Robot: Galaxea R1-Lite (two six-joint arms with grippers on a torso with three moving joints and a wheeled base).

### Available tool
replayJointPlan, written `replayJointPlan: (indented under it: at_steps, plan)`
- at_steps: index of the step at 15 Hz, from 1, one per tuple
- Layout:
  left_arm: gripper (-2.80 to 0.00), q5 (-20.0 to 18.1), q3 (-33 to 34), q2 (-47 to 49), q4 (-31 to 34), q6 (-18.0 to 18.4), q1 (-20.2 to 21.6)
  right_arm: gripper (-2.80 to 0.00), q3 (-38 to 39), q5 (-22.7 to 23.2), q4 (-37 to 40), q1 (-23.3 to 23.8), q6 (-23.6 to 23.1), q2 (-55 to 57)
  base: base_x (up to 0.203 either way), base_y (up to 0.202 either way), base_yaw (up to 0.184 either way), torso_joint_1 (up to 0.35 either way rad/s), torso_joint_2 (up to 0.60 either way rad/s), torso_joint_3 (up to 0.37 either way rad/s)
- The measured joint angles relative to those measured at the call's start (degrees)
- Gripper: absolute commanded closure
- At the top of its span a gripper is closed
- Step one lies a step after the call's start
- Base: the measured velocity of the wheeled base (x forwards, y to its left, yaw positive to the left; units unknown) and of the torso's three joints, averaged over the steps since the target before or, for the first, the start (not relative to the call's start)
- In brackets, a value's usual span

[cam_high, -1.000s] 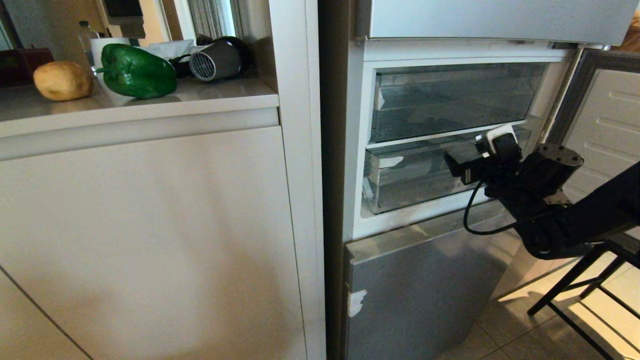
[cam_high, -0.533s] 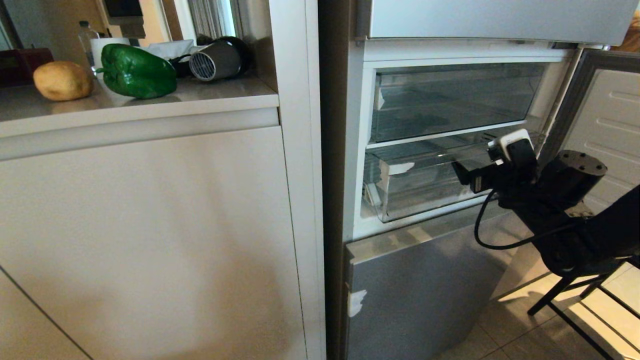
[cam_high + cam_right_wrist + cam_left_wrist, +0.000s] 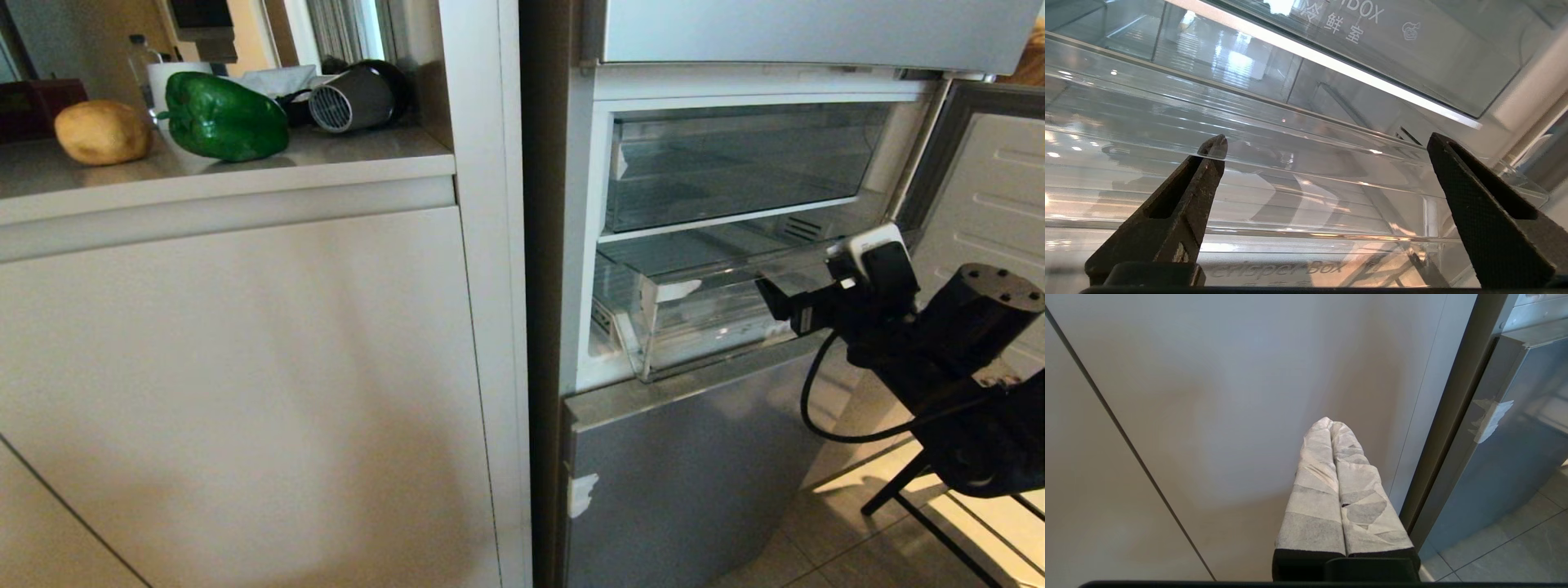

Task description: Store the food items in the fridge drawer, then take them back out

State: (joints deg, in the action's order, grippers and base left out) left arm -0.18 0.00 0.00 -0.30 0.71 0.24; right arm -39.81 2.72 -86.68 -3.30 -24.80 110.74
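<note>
While the drawer point(image 3: 718, 318) stands partly pulled out of the fridge point(image 3: 694, 457), we see it as a wide, shallow bin of clear plastic with a transparent front; lettering reading "Crisper Box" shows low on its front in the right wrist view point(image 3: 1290, 269). We find nothing lying inside it. Above it sits a taller clear bin point(image 3: 735, 163), pushed in.

The right gripper point(image 3: 775, 298) is at the right end of the drawer front, its fingers point(image 3: 1180, 212) spread wide apart. In the right wrist view, one fingertip sits behind the clear top lip of the drawer and the other is out in front of it; we cannot tell whether either one touches the plastic.

The pepper point(image 3: 222, 117), glossy green, lies on the counter point(image 3: 245, 175) near its front edge. The potato point(image 3: 102, 131), tan-yellow and roundish, lies to its left, close by but apart. Neither is in the drawer.

Behind the pepper we note a white cup point(image 3: 167, 77), a grey hair dryer point(image 3: 351, 98) and a water bottle point(image 3: 140, 57); a dark red box point(image 3: 33, 102) stands at the far left. A vertical white panel point(image 3: 482, 286) separates the counter from the fridge.

The left gripper point(image 3: 1329, 424) hangs low before the white cabinet front point(image 3: 1208, 416), its wrapped fingers pressed together on nothing. The fridge door point(image 3: 980, 204) stands open at the right. The floor point(image 3: 857, 531) is tiled, and black legs of a stand point(image 3: 922, 482) rest on it.
</note>
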Motion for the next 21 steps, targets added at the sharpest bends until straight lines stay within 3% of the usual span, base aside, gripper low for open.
replayJointPlan:
  at_steps: [11, 21]
  plan:
    - [0.00, 0.01, 0.00, 0.00, -0.02, -0.01, 0.00, -2.80, 17.02, 0.40, -0.77, -0.40, -0.97, -11.61, 0.000, 0.000, 0.000, 0.000, 0.00, 0.000]
    - [0.00, 0.00, 0.00, 0.00, -0.02, 0.00, 0.00, -2.80, 27.97, 1.05, -0.39, -0.83, -0.59, -17.59, 0.000, 0.000, 0.000, 0.000, 0.00, 0.000]
